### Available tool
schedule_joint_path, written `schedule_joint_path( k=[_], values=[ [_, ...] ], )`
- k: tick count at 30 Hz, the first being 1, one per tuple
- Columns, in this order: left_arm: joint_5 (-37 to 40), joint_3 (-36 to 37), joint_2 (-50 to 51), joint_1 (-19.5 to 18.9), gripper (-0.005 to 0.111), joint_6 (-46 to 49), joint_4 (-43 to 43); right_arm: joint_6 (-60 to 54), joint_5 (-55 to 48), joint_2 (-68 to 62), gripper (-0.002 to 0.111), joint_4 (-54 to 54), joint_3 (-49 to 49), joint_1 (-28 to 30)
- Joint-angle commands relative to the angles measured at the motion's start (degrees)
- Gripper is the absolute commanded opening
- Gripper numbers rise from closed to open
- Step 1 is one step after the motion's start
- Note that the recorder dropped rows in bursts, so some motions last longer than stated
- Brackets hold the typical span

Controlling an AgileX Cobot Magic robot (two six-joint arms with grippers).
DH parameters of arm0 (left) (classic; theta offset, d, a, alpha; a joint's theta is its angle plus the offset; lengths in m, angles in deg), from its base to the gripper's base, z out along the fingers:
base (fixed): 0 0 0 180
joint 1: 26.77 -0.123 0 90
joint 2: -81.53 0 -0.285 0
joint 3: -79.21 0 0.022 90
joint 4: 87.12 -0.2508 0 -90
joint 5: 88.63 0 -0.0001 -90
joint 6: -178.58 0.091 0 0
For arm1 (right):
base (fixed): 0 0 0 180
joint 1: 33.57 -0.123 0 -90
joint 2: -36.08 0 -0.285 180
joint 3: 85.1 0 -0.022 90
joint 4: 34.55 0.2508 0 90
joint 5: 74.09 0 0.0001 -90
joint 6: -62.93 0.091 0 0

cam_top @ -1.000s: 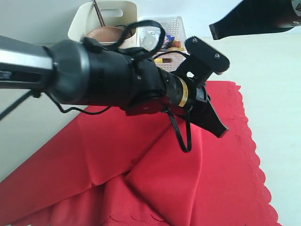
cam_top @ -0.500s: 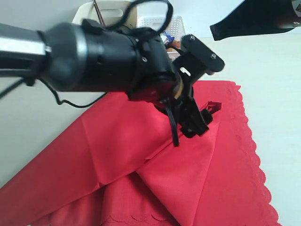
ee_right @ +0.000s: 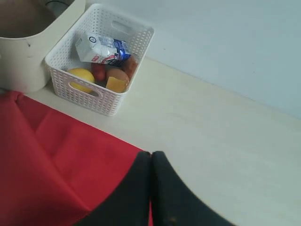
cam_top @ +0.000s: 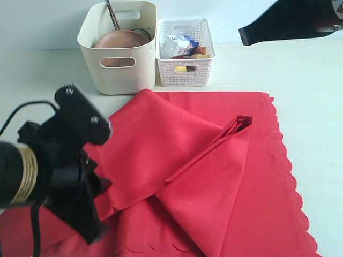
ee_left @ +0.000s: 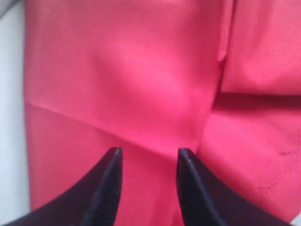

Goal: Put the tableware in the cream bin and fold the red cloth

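The red cloth covers most of the table, partly folded, with a raised crease ending in a peak. My left gripper hangs low over the cloth's near left part; in the left wrist view it is open above the red cloth with nothing between the fingers. My right gripper is up at the far right, shut and empty, over the cloth's edge. The cream bin holds the brown wooden plate and a dark handle.
A white lattice basket next to the bin holds a milk carton, a lemon and other food. The cloth's scalloped edge runs down the right. Bare pale table lies to the right of the cloth.
My left arm has pulled back from the middle of the cloth to the near left, uncovering the bin and basket. The raised fold it left stays near the cloth's middle right. The right arm has not moved.
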Motion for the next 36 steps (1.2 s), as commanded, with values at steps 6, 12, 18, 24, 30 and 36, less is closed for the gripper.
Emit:
schedule_joint_path(
  k=[6, 12, 18, 24, 30, 36],
  values=[
    [-16.4, 10.4, 4.6, -0.2, 0.098, -2.7, -0.4, 0.2, 2.6, 0.4, 0.000, 1.7, 0.3, 0.0],
    [-17.6, 10.4, 10.4, -1.9, 0.105, -2.7, -5.6, 0.2, 2.6, 0.4, 0.000, 2.0, 0.3, 0.0],
    [-14.3, 10.4, 11.1, -7.5, 0.105, -2.6, -6.5, 0.2, 2.6, 0.4, 0.000, 2.0, 0.3, 0.0],
    [-17.3, 10.4, 11.1, -8.9, 0.105, -2.6, -8.8, 0.2, 2.6, -0.1, 0.000, 1.9, 0.3, 0.0],
    [-17.5, 10.4, 11.1, -8.9, 0.101, -2.6, -10.3, 0.2, 3.3, -2.0, 0.000, 1.9, 0.3, 0.0],
    [-19.1, 10.4, 11.1, -8.9, 0.101, -2.6, -11.9, 0.2, 3.9, -2.6, 0.000, 1.9, 0.3, 0.0]
  ],
)
